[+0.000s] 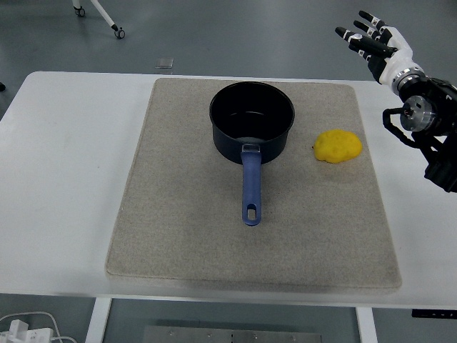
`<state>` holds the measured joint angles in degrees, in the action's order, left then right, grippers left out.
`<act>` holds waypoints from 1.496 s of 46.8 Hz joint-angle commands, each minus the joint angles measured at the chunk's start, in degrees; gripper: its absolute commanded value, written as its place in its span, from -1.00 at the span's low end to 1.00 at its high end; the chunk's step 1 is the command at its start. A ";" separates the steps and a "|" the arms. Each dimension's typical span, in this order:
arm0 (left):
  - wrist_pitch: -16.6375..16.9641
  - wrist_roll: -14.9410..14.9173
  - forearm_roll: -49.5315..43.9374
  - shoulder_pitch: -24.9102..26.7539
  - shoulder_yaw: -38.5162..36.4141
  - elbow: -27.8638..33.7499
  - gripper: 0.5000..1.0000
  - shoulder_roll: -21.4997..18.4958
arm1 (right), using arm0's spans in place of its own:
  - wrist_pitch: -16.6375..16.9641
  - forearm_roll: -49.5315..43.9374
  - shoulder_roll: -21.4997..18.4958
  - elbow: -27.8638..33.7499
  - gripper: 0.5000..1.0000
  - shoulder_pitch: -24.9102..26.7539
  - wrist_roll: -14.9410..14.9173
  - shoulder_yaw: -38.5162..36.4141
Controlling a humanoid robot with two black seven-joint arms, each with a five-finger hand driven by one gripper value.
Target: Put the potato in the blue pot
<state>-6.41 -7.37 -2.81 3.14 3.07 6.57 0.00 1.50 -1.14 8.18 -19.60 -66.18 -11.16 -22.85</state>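
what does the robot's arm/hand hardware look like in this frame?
Only the right arm shows. The right hand has a white palm shell and black segmented fingers with pale bands at the joints. A round silver wrist joint sits behind it, then black arm housing with a looped black cable.

Glossy dark pot [251,114], matt felt-like mat [178,221], smooth white table [64,179]

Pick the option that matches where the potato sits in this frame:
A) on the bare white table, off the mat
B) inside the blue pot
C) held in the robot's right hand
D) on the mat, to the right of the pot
D: the yellow potato lies on the grey mat to the right of the blue pot, which holds nothing, while the right hand hovers open above and beyond it, holding nothing.
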 commanded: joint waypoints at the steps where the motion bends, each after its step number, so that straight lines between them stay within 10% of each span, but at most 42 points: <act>1: -0.09 -0.36 0.08 -0.06 -0.08 0.28 0.99 0.00 | 0.17 -0.26 0.08 0.00 0.67 0.00 0.08 0.09; 39: -0.09 -0.36 0.00 -0.06 0.01 -0.16 0.99 0.00 | 0.26 -2.81 -0.10 -0.17 0.67 0.79 0.08 -0.09; 62: -0.09 -0.36 0.00 -0.06 0.01 -0.16 0.99 0.00 | 18.97 -14.67 11.59 -1.23 0.67 1.06 -1.41 1.40; 70: -0.09 -0.36 0.00 -0.06 0.01 -0.16 0.99 0.00 | 23.20 -18.80 19.84 -11.93 0.67 3.07 -1.76 1.40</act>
<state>-6.50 -7.76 -2.81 3.07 3.08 6.42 0.00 24.24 -18.58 24.48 -25.78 -64.34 -12.91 -21.44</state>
